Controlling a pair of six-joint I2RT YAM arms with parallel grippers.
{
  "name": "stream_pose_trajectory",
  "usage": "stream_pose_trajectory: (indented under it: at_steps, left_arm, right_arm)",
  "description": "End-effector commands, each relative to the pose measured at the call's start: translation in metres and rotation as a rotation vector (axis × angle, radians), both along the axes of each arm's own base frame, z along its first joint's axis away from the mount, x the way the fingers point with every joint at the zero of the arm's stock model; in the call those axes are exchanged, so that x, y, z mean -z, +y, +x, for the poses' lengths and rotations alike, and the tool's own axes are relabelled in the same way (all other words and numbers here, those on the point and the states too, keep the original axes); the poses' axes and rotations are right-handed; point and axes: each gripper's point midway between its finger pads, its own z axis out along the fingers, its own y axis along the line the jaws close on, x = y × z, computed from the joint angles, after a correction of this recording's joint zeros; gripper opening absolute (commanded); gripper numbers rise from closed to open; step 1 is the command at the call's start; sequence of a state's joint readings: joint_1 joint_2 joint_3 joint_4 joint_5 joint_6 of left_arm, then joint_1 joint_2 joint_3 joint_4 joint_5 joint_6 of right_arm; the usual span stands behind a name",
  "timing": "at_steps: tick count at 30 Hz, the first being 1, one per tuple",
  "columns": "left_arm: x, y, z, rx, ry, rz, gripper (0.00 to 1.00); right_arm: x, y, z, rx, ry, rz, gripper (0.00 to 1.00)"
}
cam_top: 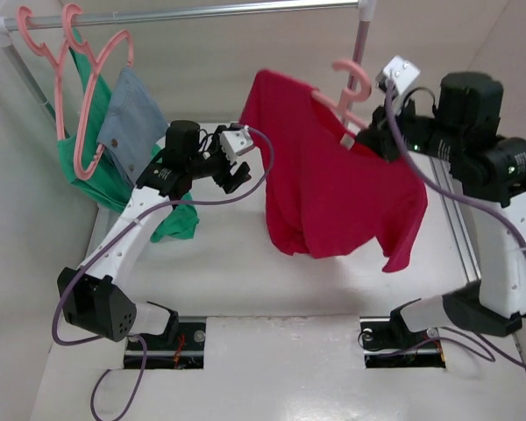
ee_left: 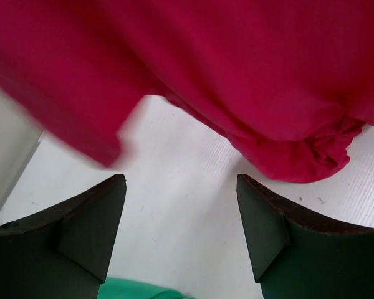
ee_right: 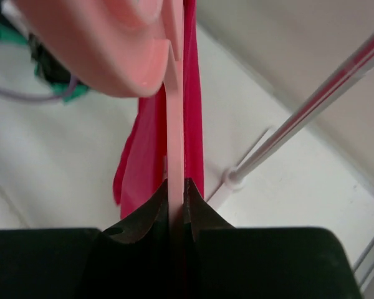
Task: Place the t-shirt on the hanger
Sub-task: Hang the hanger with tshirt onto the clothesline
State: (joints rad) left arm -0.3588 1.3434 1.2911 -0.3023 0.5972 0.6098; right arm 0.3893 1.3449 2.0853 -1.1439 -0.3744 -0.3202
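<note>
T-shirt [cam_top: 333, 175]: draped on the hanger [ee_right: 174, 112], raised off the counter [cam_top: 245, 298]. Peaked high at the hanger's left end, sagging to a low sleeve and bunched hem under its right end. Judged partly seated; cannot tell under the cloth whether the second shoulder is on.

Nearest, left of the hanger: left pincer [ee_left: 181, 212], fingers spread wide, nothing between them, red cloth hanging just beyond. At the hanger's right side: right pincer [ee_right: 176, 190], clamped on the hanger's thin bar, cloth directly behind it.

Step in hand, as judged: carrying the shirt on its hanger to the rail. Recommend bringing the hook over the rail, keeping the right clamp firm and the hanger level. Avoid tugging the hem, which could drag the seated shoulder off.

Room: bare counter below and left of the hanger. Green garment [cam_top: 175, 224] trailing by the left arm, a snag risk. Farther left, two like hangers [cam_top: 88, 70] and grey-blue garment [cam_top: 127, 123]. Behind the hanger, rail [cam_top: 202, 13] and its post [cam_top: 361, 44], close to the hook.
</note>
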Motion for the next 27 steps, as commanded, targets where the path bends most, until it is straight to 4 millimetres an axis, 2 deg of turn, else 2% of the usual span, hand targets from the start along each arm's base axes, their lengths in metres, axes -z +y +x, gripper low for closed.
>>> stream_pose_trajectory:
  at_steps: [1, 2, 4, 6, 9, 10, 12, 13, 15, 18, 21, 23, 24, 26, 27]
  left_arm:
    - [-0.040, -0.002, -0.004, -0.019, -0.071, -0.083, 0.69]
    - [-0.035, -0.002, -0.004, -0.020, -0.059, -0.079, 0.69]
    - [-0.038, 0.000, -0.008, -0.019, -0.069, -0.082, 0.69]
    - [-0.036, 0.001, -0.012, -0.020, -0.061, -0.079, 0.69]
    - [-0.033, 0.005, -0.014, -0.038, -0.063, -0.071, 0.69]
    - [-0.029, 0.006, -0.015, -0.038, -0.054, -0.068, 0.69]
    - [-0.028, 0.006, -0.017, -0.042, -0.046, -0.074, 0.69]
    - [-0.028, 0.006, -0.017, -0.042, -0.046, -0.074, 0.69]
    - [-0.031, 0.007, -0.019, -0.045, -0.047, -0.082, 0.69]
    - [-0.028, 0.008, -0.018, -0.053, -0.048, -0.078, 0.69]
    - [-0.026, 0.009, -0.019, -0.065, -0.041, -0.079, 0.69]
    - [-0.026, 0.009, -0.019, -0.065, -0.041, -0.079, 0.69]
    - [-0.022, 0.011, -0.019, -0.074, -0.034, -0.073, 0.69]
    - [-0.025, 0.011, -0.020, -0.074, -0.043, -0.076, 0.69]
    - [-0.027, 0.011, -0.019, -0.073, -0.051, -0.080, 0.69]
  right_arm:
    - [-0.045, -0.006, 0.020, 0.111, -0.053, 0.068, 0.00]
    - [-0.049, -0.006, 0.029, 0.130, -0.059, 0.075, 0.00]
    - [-0.057, -0.006, 0.056, 0.191, -0.080, 0.096, 0.00]
    - [-0.063, -0.002, 0.071, 0.213, -0.086, 0.150, 0.00]
    - [-0.099, 0.009, 0.086, 0.205, -0.192, 0.274, 0.00]
    - [-0.107, 0.010, 0.092, 0.213, -0.219, 0.302, 0.00]
    - [-0.139, 0.006, 0.105, 0.263, -0.330, 0.392, 0.00]
    - [-0.139, 0.003, 0.107, 0.282, -0.333, 0.392, 0.00]
    - [-0.155, 0.000, 0.113, 0.306, -0.388, 0.431, 0.00]
    - [-0.154, -0.001, 0.138, 0.351, -0.403, 0.455, 0.00]
    - [-0.143, 0.002, 0.156, 0.363, -0.381, 0.453, 0.00]
    - [-0.122, 0.010, 0.177, 0.370, -0.334, 0.436, 0.00]
    - [-0.122, 0.010, 0.177, 0.371, -0.334, 0.436, 0.00]
    - [-0.099, 0.012, 0.193, 0.377, -0.289, 0.408, 0.00]
    - [-0.095, 0.014, 0.194, 0.370, -0.279, 0.403, 0.00]
